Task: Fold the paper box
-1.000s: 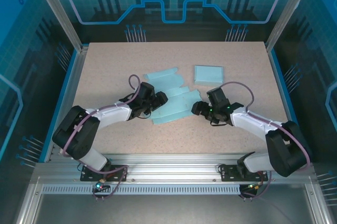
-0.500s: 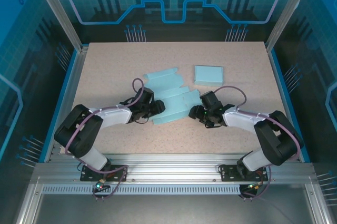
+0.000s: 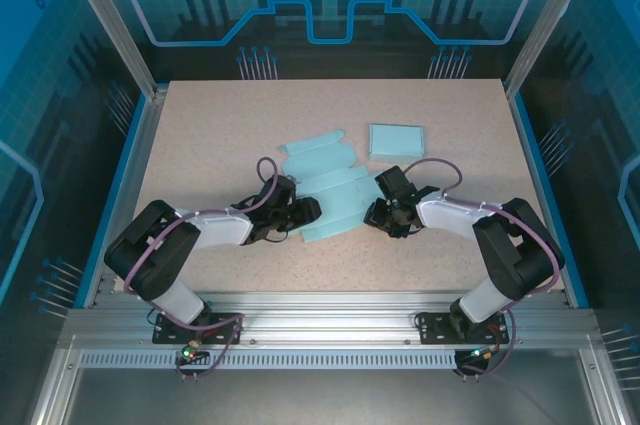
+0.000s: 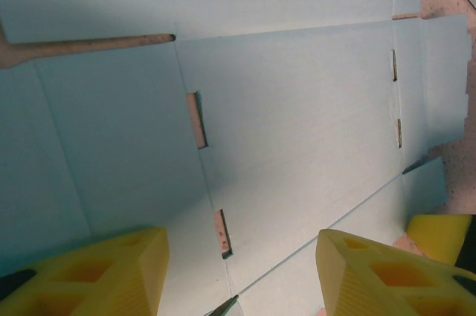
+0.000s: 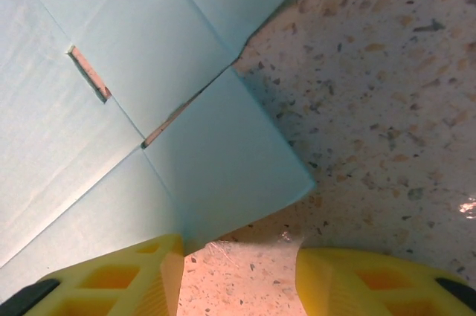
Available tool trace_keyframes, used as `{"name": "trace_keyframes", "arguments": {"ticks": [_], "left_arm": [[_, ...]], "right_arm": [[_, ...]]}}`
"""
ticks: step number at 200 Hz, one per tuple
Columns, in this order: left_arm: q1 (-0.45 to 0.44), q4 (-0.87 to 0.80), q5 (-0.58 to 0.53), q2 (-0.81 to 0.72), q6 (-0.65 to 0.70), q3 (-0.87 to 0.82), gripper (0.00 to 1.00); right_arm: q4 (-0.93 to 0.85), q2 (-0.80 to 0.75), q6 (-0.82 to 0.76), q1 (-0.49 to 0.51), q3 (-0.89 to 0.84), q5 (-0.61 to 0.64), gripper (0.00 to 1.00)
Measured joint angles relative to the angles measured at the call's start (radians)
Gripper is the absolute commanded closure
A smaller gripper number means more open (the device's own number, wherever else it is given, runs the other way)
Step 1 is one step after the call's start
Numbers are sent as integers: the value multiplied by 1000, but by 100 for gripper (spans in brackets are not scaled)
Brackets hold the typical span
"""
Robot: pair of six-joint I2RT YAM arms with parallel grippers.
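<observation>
one flat box (image 3: 335,190) lies unfolded, central on the table (image 3: 220,135). the left gripper (image 3: 304,211) and right gripper (image 3: 372,211) flank its near edges, jaws apart, holding nothing. closing now could pinch only a corner flap (image 5: 223,160), or slide on thin card and skew the box.

A robotics lab cell: a speckled bench (image 3: 200,125) enclosed by aluminium-profile framing (image 3: 320,330) and blue circuit-patterned panels (image 3: 330,5), with robot arms (image 3: 200,228) bolted along its near edge.
</observation>
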Motion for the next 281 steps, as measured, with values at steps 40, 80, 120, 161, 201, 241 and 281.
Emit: {"name": "trace_keyframes", "arguments": {"ticks": [40,80,120,161,201,241,281], "left_arm": [[-4,0,-2,0,-9,0,43],[3,-13,-6,-14,-29,-8,44],[33,-46,-8,-48,-33,-28,44],[45,-79,-13,-68,-33,-32,44],[45,-79,-13,-68,-34,-33,44],[45,-79,-13,-68,-34,-34,44],[45,-79,-13,-68,-38,-34,43]], "right_arm": [[0,0,-16,-7,0,-8,52],[0,-8,-30,-8,-2,-8,52],[2,-12,-48,-9,-4,-7,53],[-2,-12,-63,-11,-2,-7,57],[-29,-17,-99,17,31,32,55],[64,-7,-137,29,134,81,48],[86,5,-146,21,149,78,45]]}}
